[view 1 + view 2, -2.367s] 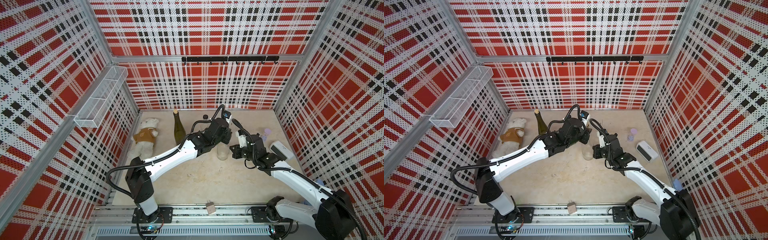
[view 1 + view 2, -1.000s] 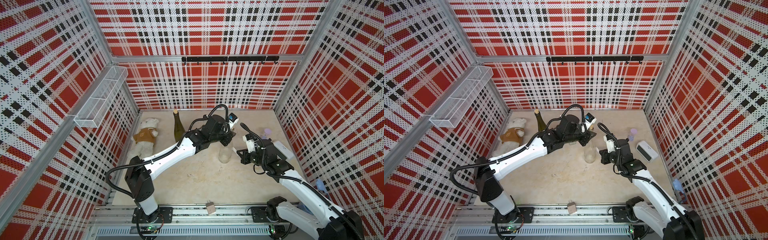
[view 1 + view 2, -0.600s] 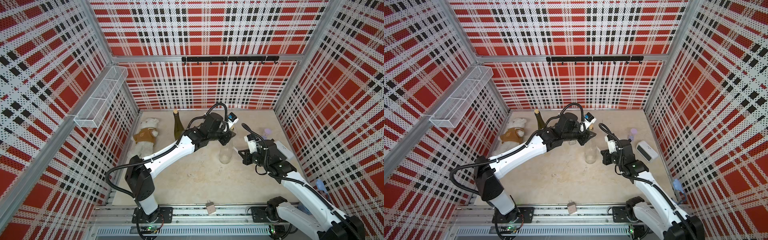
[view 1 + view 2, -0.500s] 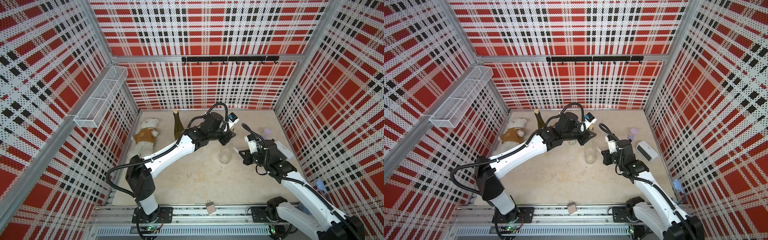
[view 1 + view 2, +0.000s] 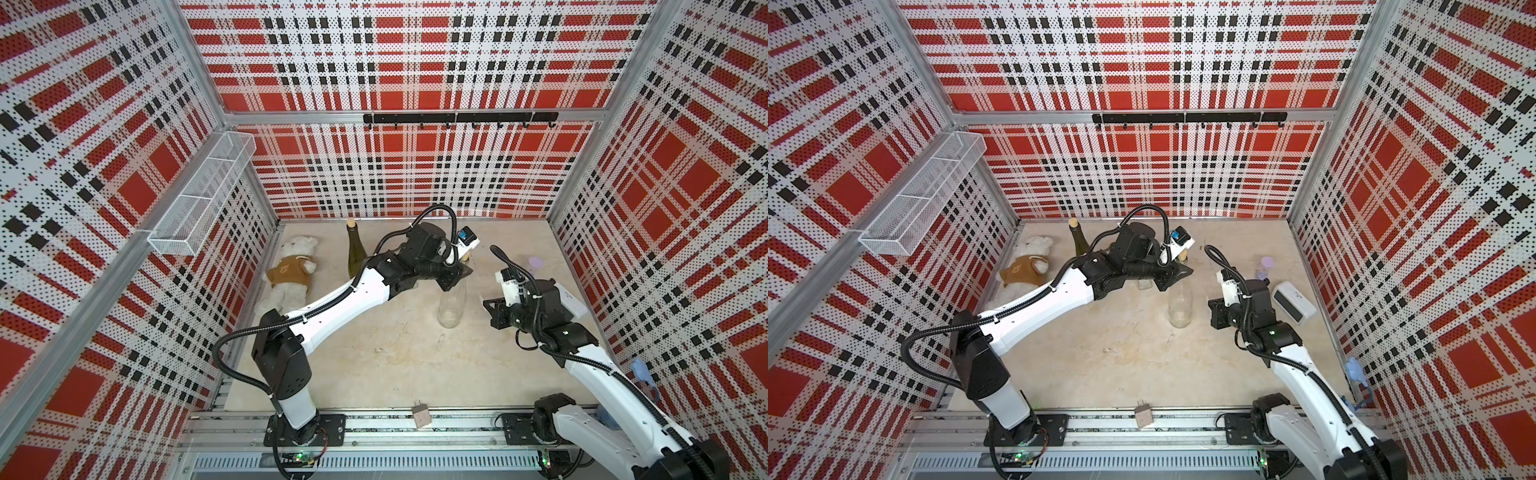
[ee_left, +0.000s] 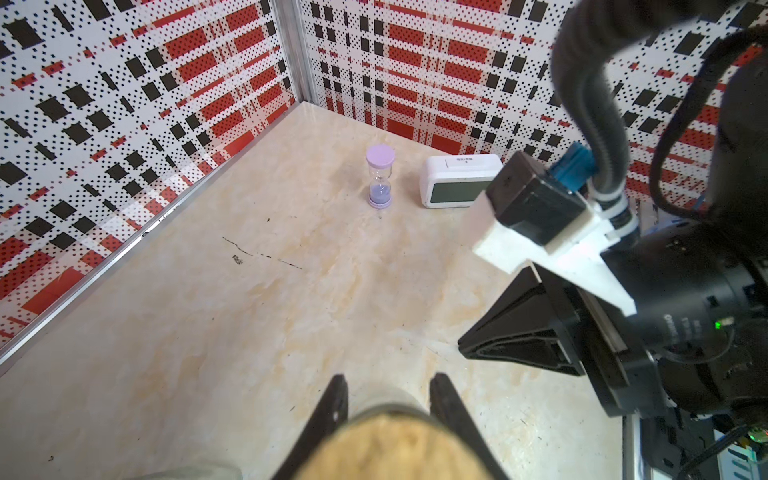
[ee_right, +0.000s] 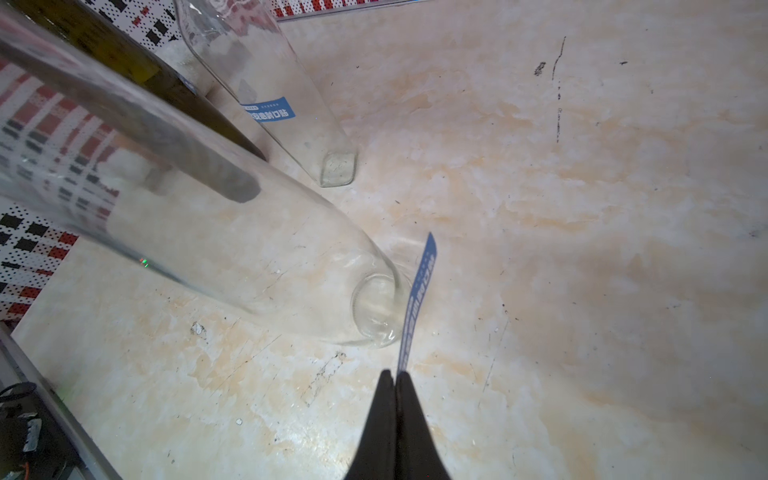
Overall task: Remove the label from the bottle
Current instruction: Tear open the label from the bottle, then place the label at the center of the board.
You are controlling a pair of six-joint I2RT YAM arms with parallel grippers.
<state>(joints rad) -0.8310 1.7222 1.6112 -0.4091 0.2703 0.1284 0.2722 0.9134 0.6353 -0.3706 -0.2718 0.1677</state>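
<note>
Our right hand (image 7: 394, 379) pinches the label (image 7: 419, 291) beside the base of the bottle (image 7: 249, 249). Our left hand (image 6: 387, 384) grips its neck.

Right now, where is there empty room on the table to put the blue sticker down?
The biggest bare patch is the beige table between the clear glass bottle and the front metal rail. A smaller one lies behind the purple sand timer, by the back wall. It is crowded around the white teddy bear and dark green bottle.
</note>
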